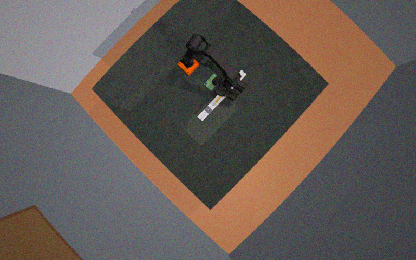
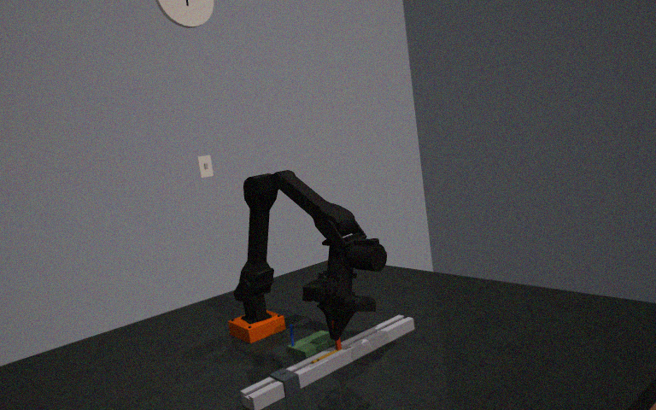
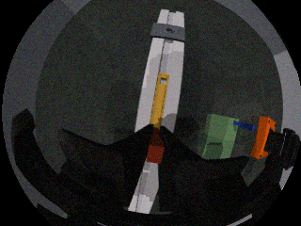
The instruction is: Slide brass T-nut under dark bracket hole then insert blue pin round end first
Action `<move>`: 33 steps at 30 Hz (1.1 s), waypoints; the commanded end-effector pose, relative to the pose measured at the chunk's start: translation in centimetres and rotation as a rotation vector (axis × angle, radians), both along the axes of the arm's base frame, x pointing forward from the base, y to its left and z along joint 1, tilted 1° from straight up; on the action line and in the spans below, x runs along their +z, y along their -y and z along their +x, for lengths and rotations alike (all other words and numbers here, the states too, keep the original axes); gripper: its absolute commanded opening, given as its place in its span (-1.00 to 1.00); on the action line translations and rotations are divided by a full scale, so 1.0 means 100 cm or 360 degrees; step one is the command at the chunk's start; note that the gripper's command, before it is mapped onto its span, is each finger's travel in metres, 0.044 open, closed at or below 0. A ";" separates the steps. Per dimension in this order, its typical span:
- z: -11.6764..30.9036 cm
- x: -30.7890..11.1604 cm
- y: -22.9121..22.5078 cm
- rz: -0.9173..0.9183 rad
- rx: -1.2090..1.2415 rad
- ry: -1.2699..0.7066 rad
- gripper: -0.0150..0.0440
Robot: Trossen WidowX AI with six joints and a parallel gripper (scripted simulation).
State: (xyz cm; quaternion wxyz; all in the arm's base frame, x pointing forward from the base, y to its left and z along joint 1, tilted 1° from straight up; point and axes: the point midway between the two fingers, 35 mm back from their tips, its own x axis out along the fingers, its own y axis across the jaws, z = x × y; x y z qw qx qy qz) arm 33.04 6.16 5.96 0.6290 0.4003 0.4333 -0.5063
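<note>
Claw (image 1: 233, 91) (image 2: 336, 337) (image 3: 156, 129): pinching orange handle (image 2: 338, 344) (image 3: 155, 153), exterior's lower middle | green tray (image 1: 210, 82) (image 2: 303, 348) (image 3: 221, 132), wrist view's right: blue pin (image 1: 206, 83) (image 2: 292, 336) (image 3: 244, 125) | writing: none legible
</note>
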 end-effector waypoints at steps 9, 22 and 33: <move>0.003 0.000 0.020 -0.0010 0.0004 0.0003 -1.00; 0.007 0.001 0.042 -0.0013 0.0004 0.0004 -1.00; 0.010 0.001 0.060 -0.0015 0.0004 0.0005 -1.00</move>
